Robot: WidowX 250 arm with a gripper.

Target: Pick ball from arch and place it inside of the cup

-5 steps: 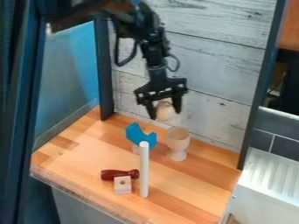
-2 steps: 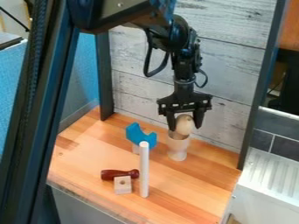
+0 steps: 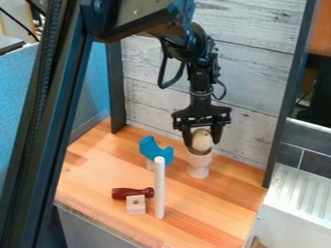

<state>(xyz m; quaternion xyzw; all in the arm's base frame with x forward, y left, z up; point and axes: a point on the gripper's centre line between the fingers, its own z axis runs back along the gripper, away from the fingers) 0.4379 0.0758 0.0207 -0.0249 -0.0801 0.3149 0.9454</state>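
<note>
The black gripper hangs toward the back edge of the surface, right over the pale cup. Its jaws are parted about as wide as the wooden ball and have it pinched between them. The ball sits at the cup's mouth; from here I can't tell whether it touches the rim.

A second ago the ball was up and to the left, above the gap between the blue arch and the cup. Since then the jaws have carried it right and down, with a slight shift back left at the end.

The arch hasn't moved, nor have the white rod, the dark red handle and the small wooden block nearer the front edge.
</note>
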